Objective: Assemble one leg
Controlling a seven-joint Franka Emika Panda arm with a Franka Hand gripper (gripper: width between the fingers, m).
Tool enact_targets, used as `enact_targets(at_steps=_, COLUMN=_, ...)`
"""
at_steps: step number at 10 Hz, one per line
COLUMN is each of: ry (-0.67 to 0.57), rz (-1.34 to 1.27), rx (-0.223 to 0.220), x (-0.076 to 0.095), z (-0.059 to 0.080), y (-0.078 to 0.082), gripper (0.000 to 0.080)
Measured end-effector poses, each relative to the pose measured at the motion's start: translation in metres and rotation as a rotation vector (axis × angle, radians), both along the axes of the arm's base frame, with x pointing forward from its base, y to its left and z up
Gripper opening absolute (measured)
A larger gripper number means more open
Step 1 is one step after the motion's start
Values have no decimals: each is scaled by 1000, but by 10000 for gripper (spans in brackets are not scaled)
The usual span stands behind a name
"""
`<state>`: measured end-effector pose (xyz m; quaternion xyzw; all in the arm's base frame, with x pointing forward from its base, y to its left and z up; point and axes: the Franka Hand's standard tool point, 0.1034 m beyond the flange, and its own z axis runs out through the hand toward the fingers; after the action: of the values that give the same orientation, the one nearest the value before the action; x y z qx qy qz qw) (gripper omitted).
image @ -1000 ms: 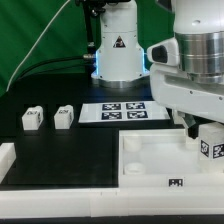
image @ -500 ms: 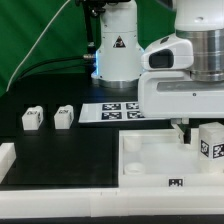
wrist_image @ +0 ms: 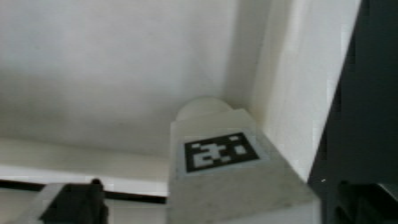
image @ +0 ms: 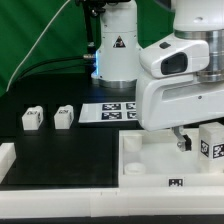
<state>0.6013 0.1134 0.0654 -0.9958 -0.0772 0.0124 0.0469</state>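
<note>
- One leg (image: 211,139) stands upright at the exterior view's right edge, a fiducial tag on its near face; it appears to rest on the large white tray-like part (image: 150,165).
- In the wrist view a leg (wrist_image: 228,160) fills the lower middle, its tag facing the camera, against a pale inner wall of the tray-like part (wrist_image: 107,70).
- The gripper (image: 183,140) hangs low just beside that leg, over the tray-like part; the jaws are open and hold nothing.
- Two more legs (image: 32,119) and (image: 64,116) stand side by side on the black worktop (image: 60,150) at the exterior view's left, well apart from the gripper.
- The marker board (image: 112,111) lies flat on the worktop between those legs and the arm, in front of the robot base (image: 117,50).
</note>
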Motion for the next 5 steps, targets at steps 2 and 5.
enact_targets(at_steps=2, ry=1, rz=0, rx=0, x=0, z=-1, y=0, gripper=649)
enact_targets(at_steps=5, ry=2, rz=0, rx=0, x=0, z=-1, y=0, gripper=403)
